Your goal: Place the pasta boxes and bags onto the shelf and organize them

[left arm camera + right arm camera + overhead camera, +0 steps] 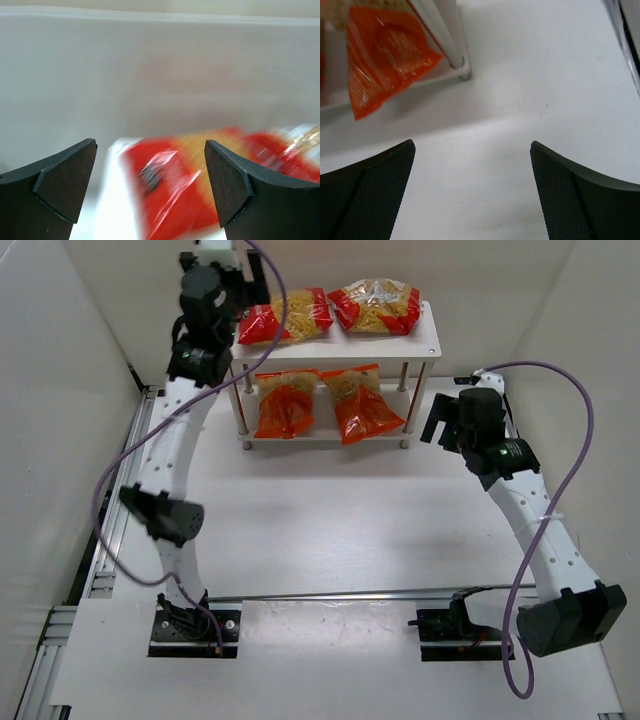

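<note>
The shelf [430, 340] stands at the back of the table. Two red pasta bags [285, 318] [378, 306] lie side by side on its top board. Two orange bags [286, 403] [358, 400] lie on the lower board. My left gripper [243, 300] hovers at the top board's left end, open and empty. In the left wrist view its gripper [150, 185] shows the blurred left red bag [175, 180] below its spread jaws. My right gripper [437, 418] is open and empty, just right of the shelf; in its wrist view the gripper [472, 190] is over bare table.
White walls enclose the table on the left, back and right. In the right wrist view, a silver shelf leg [447, 35] and the corner of an orange bag [380, 55] lie ahead to the left. Purple cables loop from both arms.
</note>
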You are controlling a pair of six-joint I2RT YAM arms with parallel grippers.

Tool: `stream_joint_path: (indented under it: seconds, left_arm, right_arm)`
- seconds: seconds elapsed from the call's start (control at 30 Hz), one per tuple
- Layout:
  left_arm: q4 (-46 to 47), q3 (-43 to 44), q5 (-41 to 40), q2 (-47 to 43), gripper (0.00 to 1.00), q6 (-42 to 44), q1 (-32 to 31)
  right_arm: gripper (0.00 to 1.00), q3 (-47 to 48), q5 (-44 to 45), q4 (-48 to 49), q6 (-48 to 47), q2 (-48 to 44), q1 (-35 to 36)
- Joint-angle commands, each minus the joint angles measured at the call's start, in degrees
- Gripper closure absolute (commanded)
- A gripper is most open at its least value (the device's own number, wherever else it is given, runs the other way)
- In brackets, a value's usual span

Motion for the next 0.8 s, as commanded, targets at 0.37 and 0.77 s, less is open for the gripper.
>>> stream_joint_path:
  seconds: [0.37, 0.77]
  left_arm:
    - [-16.84, -94.26, -14.48, -72.36, 0.00, -0.16, 21.40]
    - [-20.19, -111.79, 2.42, -83.81, 0.00, -0.16, 38.75]
  right_arm:
    - [0.00, -16.04, -6.60, -11.09, 10.24, -6.66, -1.20]
    - [0.00, -16.85, -6.60, -8.28, 9.81, -3.50, -1.20]
